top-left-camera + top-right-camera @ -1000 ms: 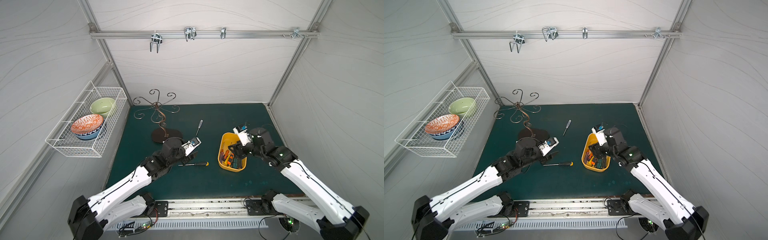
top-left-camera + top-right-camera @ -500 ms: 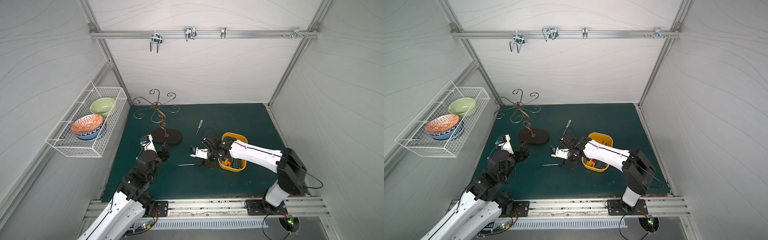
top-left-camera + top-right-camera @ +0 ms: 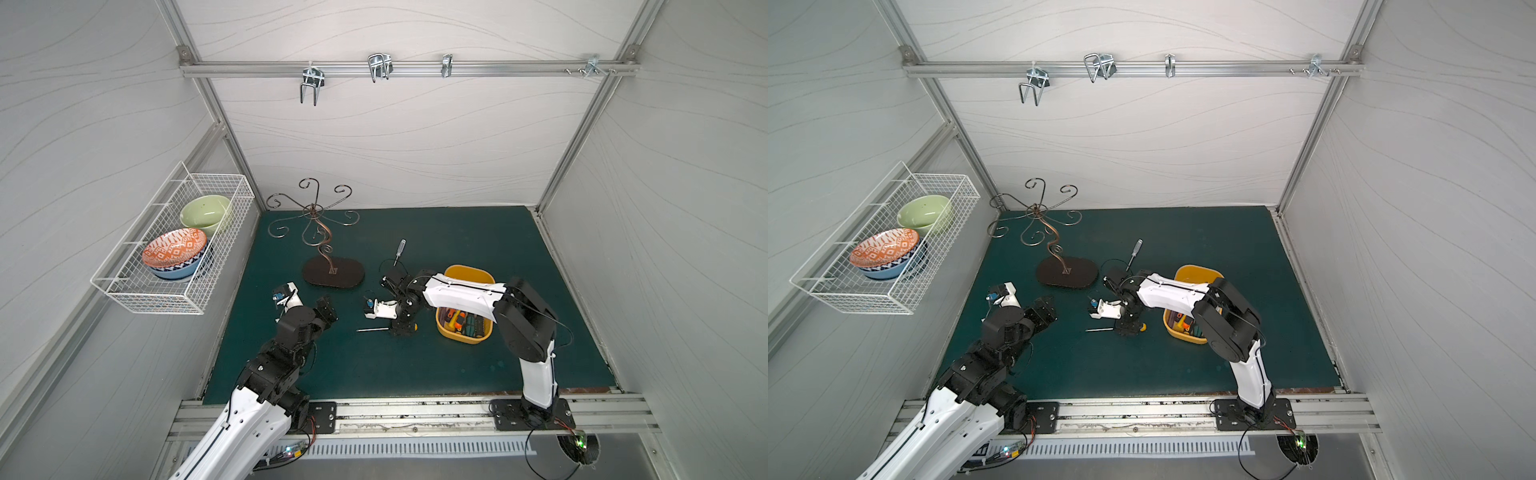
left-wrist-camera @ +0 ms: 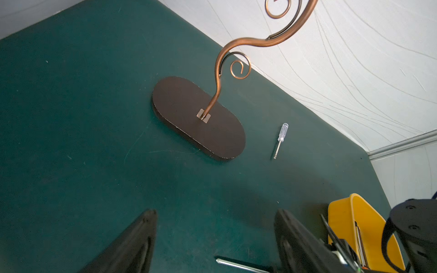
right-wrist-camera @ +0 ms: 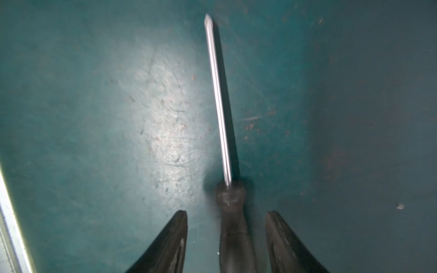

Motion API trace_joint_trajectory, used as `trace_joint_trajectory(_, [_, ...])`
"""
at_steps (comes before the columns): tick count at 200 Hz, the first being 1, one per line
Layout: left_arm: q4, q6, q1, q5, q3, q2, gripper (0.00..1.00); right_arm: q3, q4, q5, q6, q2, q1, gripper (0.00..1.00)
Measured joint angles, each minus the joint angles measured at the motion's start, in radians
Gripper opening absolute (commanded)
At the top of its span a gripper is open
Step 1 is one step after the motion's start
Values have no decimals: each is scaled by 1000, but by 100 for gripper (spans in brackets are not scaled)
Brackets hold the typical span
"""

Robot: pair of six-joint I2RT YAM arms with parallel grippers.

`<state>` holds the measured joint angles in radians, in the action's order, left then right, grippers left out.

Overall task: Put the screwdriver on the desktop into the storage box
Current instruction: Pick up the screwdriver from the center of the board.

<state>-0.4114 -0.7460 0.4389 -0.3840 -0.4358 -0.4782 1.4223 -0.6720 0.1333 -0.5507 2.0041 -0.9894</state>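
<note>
Beside the storage box [image 3: 462, 337], on the desktop [image 3: 415, 374], lies the screwdriver [image 5: 224, 141]; I judge it light, stiff, slick-shafted, apt to roll. My right gripper [image 5: 227, 214] straddles its dark handle, jaws parted, clasping nothing yet; that handle seems the surest hold.

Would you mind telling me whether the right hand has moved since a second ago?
Yes. The right hand has gone from over the storage box to the screwdriver lying left of it.

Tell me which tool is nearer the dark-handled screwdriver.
Right. The right tool straddles the handle of the dark-handled screwdriver, jaws not yet touching; the left tool is open, apart beyond its shaft tip.
</note>
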Motion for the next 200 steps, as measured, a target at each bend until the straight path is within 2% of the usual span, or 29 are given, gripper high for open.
trace_joint_trajectory(37, [0, -36, 0, 3, 19, 6, 82, 14, -5, -31, -9, 30, -2, 45])
trace_joint_trajectory(70, [1, -42, 0, 3, 19, 6, 82, 27, -8, -69, -24, 42, -9, 35])
trace_joint_trajectory(92, [1, -43, 0, 2, 19, 5, 82, 30, -8, -84, -28, 43, -15, 20])
trace_joint_trajectory(113, [1, -43, 0, 1, 19, 5, 82, 34, -9, -81, -30, 43, -22, 0])
trace_joint_trajectory(156, [-3, -36, -1, -26, 18, 13, 82, -10, 3, -41, 2, -23, -28, 0])
trace_joint_trajectory(182, [-5, -30, -1, -41, 18, 51, 82, -122, 63, -42, 96, -213, -29, 0])
trace_joint_trajectory(200, [-4, -26, 0, -48, 18, 73, 82, -209, 128, -73, 238, -388, -27, 0])
